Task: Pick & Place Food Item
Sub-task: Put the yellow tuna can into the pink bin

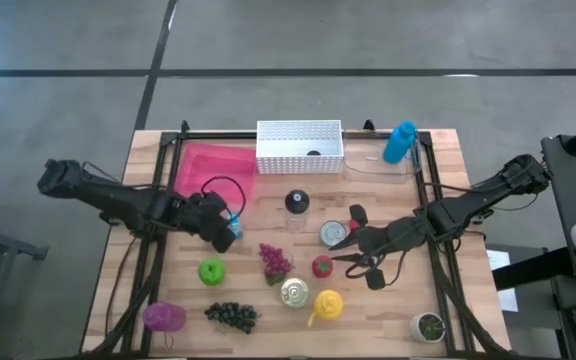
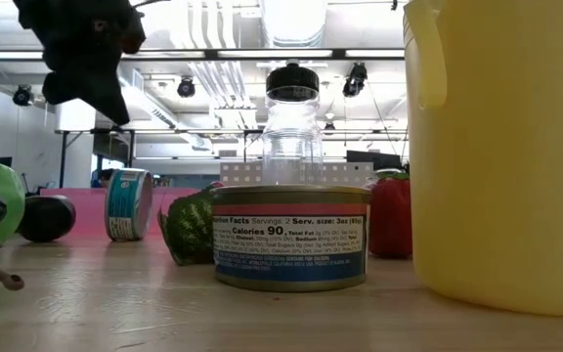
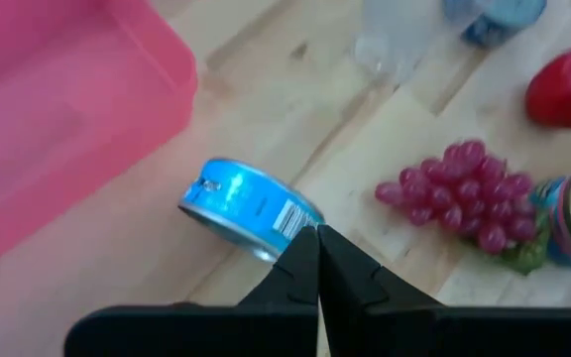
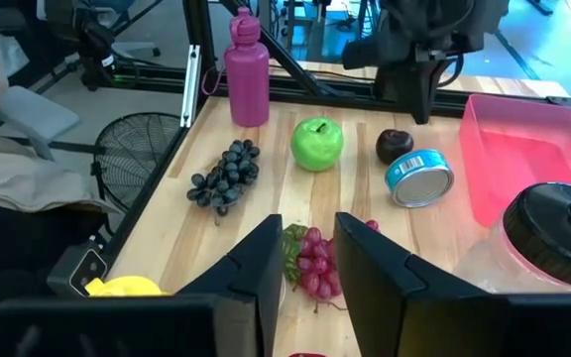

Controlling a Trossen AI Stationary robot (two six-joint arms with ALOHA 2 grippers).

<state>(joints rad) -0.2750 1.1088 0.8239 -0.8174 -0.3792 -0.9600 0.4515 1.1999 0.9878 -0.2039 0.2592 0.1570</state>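
Observation:
A blue tin can [image 3: 249, 206] lies on its side on the wooden table [image 1: 268, 225], next to the pink bin [image 1: 213, 170]. My left gripper [image 3: 317, 240] hangs shut just above it and touches nothing; the right wrist view shows a gap between this gripper [image 4: 419, 87] and the can [image 4: 419, 177]. My right gripper [image 4: 300, 263] hovers open above the table's right half [image 1: 346, 257], nothing between its fingers. Red grapes [image 4: 315, 260] lie on the table beyond them.
Around lie a green apple [image 1: 211, 270], a dark plum [image 4: 395, 145], black grapes [image 1: 231, 315], a strawberry [image 1: 322, 266], a gold-topped can [image 1: 294, 291], a yellow item [image 1: 328, 303], a clear jar [image 1: 296, 202], a silver tin [image 1: 334, 233], a white basket [image 1: 298, 145].

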